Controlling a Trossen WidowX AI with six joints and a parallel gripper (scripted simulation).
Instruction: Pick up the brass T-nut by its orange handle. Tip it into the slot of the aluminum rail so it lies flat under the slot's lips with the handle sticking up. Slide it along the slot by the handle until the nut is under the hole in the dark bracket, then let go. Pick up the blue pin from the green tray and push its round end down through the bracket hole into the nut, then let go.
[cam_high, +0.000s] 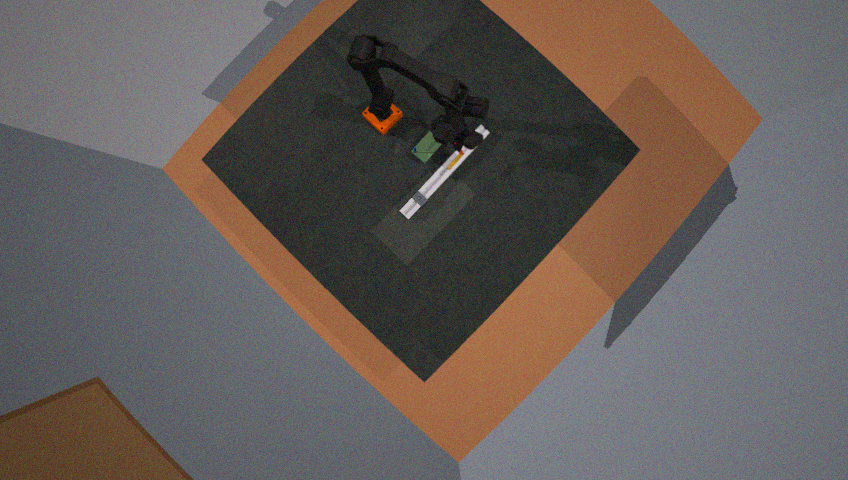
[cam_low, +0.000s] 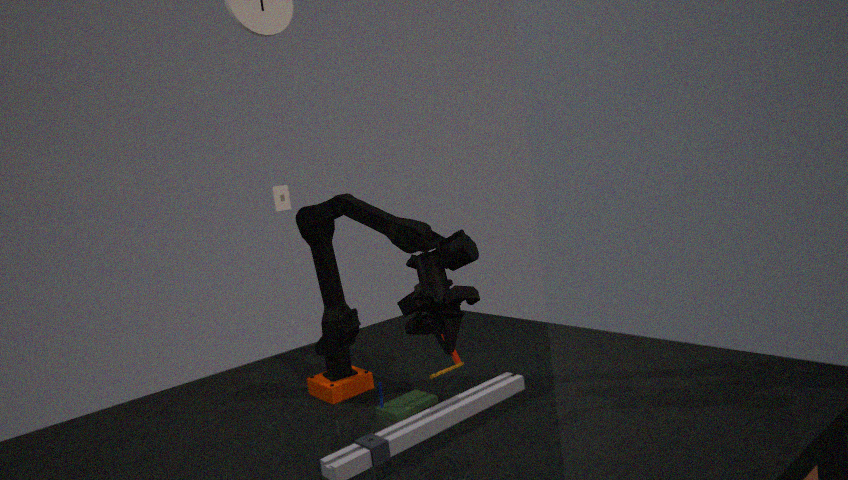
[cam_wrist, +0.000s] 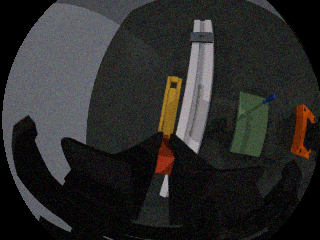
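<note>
One orange handle (cam_high: 461, 152) (cam_low: 457, 357) (cam_wrist: 165, 159) is clamped between the fingertips of the claw (cam_high: 458, 148) (cam_low: 451, 350) (cam_wrist: 166, 136), which is closed on it and points downward. In the exterior view the handle leans, its lower end sticking out below the fingertips and meeting one end of the brass T-nut (cam_high: 454, 161) (cam_low: 446, 370) (cam_wrist: 170, 105). That nut is a long, narrow, flat bar held up in the air, above the level of the rail's top and outside the slot. Its long axis runs away from the handle toward the bracket end of the rail, and in the top view it lies roughly in line with the slot, overlapping the rail from above. In the wrist view the bar points up the picture, leaning slightly right, with a small square opening near its far end. Below it, the aluminum rail (cam_high: 437, 177) (cam_low: 452, 414) (cam_wrist: 186, 107) rests on the dark mat (cam_high: 424, 309) (cam_low: 684, 416), its slot facing up. Toward the rail's far end from the claw, the dark bracket (cam_high: 418, 197) (cam_low: 379, 452) (cam_wrist: 201, 37) straddles it. On the side nearer the arm's orange base (cam_high: 382, 127) (cam_low: 333, 392) (cam_wrist: 299, 131), the green tray (cam_high: 424, 152) (cam_low: 404, 406) (cam_wrist: 255, 135) sits near the rail, and the blue pin (cam_high: 415, 149) (cam_low: 380, 394) (cam_wrist: 270, 98) stands upright at the tray's end nearer the bracket.
</note>
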